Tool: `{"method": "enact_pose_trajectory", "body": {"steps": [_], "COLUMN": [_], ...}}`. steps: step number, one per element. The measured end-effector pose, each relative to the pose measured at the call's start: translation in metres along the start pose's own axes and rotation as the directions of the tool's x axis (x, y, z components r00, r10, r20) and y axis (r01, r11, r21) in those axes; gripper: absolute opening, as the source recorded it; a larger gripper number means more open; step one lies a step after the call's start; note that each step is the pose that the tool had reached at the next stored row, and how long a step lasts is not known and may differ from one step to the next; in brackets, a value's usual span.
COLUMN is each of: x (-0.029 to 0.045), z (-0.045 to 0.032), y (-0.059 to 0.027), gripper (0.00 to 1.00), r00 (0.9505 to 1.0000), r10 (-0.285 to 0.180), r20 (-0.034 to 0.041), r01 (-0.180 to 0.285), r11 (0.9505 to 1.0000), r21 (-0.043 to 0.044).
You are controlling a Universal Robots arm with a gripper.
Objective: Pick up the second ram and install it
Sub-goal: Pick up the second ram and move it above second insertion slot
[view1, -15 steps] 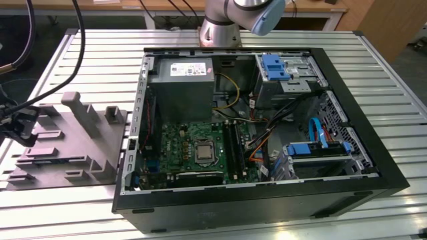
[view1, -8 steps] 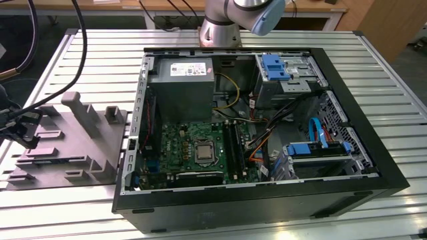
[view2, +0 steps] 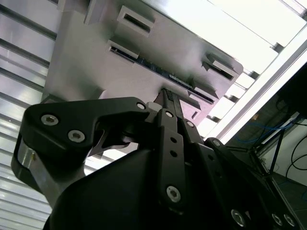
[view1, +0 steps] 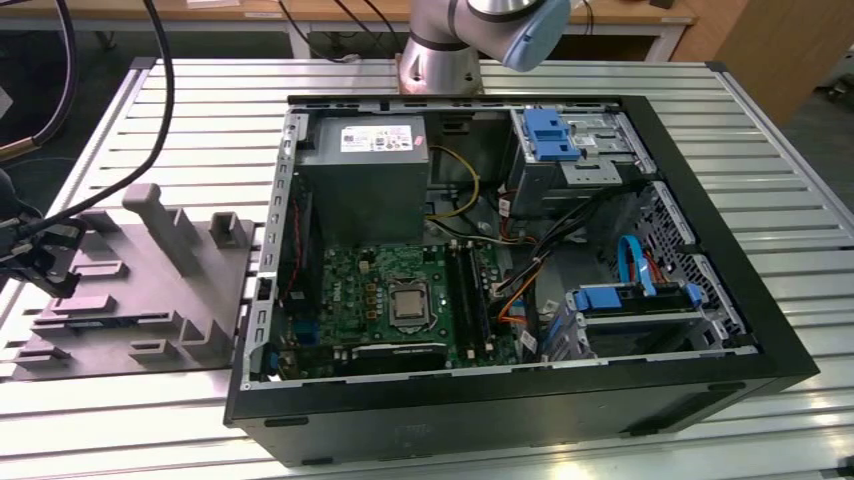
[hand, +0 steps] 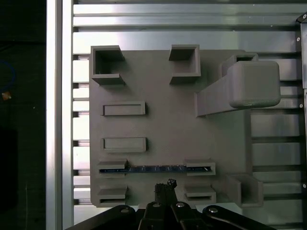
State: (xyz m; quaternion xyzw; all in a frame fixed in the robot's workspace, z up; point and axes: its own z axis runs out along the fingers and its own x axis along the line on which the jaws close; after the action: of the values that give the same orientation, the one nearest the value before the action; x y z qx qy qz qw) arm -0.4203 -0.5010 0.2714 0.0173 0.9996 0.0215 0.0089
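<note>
One ram [hand: 153, 169] edge-up in jig [hand: 168, 129], 9 o'clock of PC case [view1: 534, 405]; I'd centre gripper [hand: 165, 184] (grip state: shut, empty) sq. over it.

The ram [hand: 156, 168], edge-on, sits partly hidden in fixture [hand: 168, 124] slots.

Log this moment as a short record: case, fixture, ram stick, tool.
computer case: lies open on the slatted table, motherboard facing up
fixture: grey, on the table at the exterior view's left of the case
ram stick: on edge between two slotted holders of the fixture, not lifted
tool: over the fixture, close beside the ram stick's middle
</note>
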Motion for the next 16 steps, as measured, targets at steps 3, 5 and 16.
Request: {"method": "enact_pose_trajectory", "body": {"steps": [3,5,16], "x": [0.0000,0.0000,0.0000], "z": [0.0001,0.0001,0.0014], "y": [0.0000,0.0000,0.0000], "gripper": [0.10,0.10,0.10], "r00": [1.0000,1.0000,0.9874], "r10": [0.000,0.000,-0.158], "r20": [0.0000,0.0000,-0.0067], "r01": [0.000,0.000,0.158], "r11": [1.0000,1.0000,0.9874], "r21": [0.0000,0.0000,-0.0032]}}
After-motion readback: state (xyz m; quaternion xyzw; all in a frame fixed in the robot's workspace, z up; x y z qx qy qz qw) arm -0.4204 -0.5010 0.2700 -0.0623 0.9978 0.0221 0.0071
